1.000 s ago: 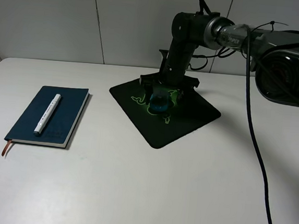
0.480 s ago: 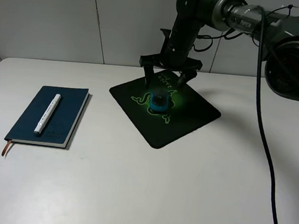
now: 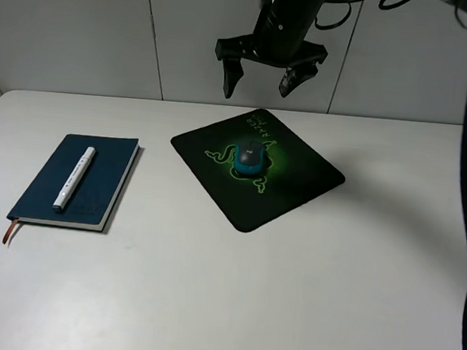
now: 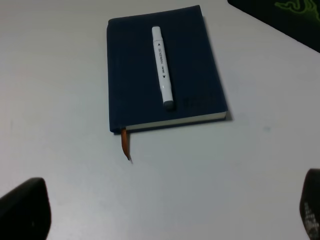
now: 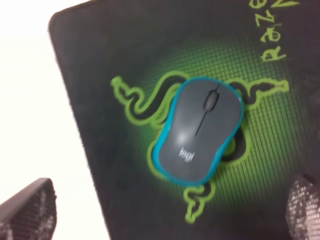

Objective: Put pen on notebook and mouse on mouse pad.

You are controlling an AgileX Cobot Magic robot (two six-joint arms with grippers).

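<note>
Hovering above mouse (image 3: 251, 156) on mouse pad (image 3: 298, 189), right tool (image 3: 262, 78) wide, empty; left tool (image 4: 160, 210) wide.

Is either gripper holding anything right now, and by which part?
Nothing is held. The right gripper hangs open above the mouse; the left gripper's fingers are spread, empty.

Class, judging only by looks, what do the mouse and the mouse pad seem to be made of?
Mouse: probably moulded plastic, matte grey top with a soft highlight and glossier teal sides. Mouse pad: likely fabric over rubber; its printed green area shows a fine woven grid.
</note>
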